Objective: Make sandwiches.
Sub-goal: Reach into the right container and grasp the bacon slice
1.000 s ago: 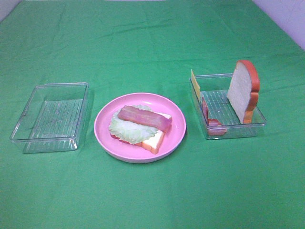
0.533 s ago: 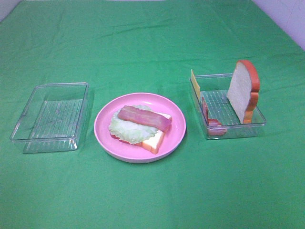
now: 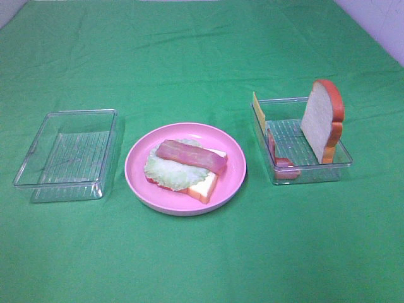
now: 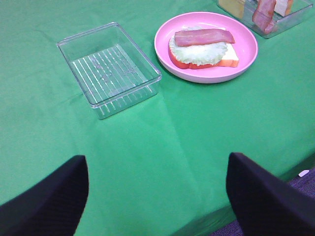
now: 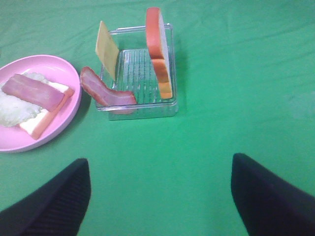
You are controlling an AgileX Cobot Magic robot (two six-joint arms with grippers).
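Note:
A half-built sandwich (image 3: 186,165) lies on the round pink plate (image 3: 136,170): a bread slice, pale green lettuce (image 3: 165,170) and a bacon strip (image 3: 191,156) on top. A second bread slice (image 3: 322,120) stands upright in the right clear tray (image 3: 309,173), with a yellow cheese square (image 3: 258,111) and a bacon strip (image 3: 273,146) leaning at its left wall. Neither gripper shows in the exterior high view. My left gripper (image 4: 157,196) is open and empty, well short of the plate (image 4: 206,76). My right gripper (image 5: 160,196) is open and empty, short of the tray (image 5: 142,110).
An empty clear tray (image 3: 66,154) sits left of the plate; it also shows in the left wrist view (image 4: 108,66). A green cloth covers the table, and its front edge shows in the left wrist view (image 4: 275,172).

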